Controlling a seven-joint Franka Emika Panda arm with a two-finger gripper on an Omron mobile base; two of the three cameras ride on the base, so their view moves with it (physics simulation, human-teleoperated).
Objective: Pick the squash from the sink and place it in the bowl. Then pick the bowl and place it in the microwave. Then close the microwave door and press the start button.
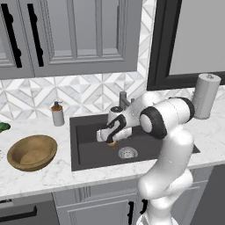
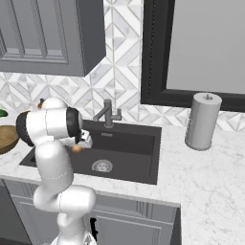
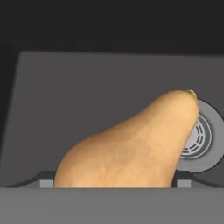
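1. From the left base view, I see my arm bent forward over the sink (image 1: 83, 145), with the gripper (image 1: 110, 139) reaching down inside the basin, near its middle and just left of the round drain (image 1: 127, 153).
2. A small tan patch of the squash (image 1: 113, 143) peeks out below the hand; I read it as sitting between the fingers, though the fingertips themselves are too small to make out here.
3. The bowl (image 1: 32, 152) rests on the marble counter (image 1: 39, 176), well apart from the sink's left edge and nearer the counter's front. A soap dispenser (image 1: 57, 114) stands at the back of the counter by the sink's rear left corner, and a paper towel roll (image 1: 206, 96) stands beyond the sink's right edge.
4. From the right base view, the arm covers the sink's left side. The gripper (image 2: 79, 145) sits low in the basin, left of the drain, with a spot of orange squash (image 2: 75, 149) at its tip. The faucet (image 2: 108, 114) rises at the back edge, and the drain (image 2: 102, 166) lies on the basin floor towards the front.
5. From the hand view, the squash (image 3: 131, 146) looms close, its wide end down between the two finger tips and its narrow end pointing up towards the drain (image 3: 199, 136). The fingers (image 3: 46, 183) flank the squash's sides closely, so I take the pincer as closed round it, spread about as wide as the squash's fat end.
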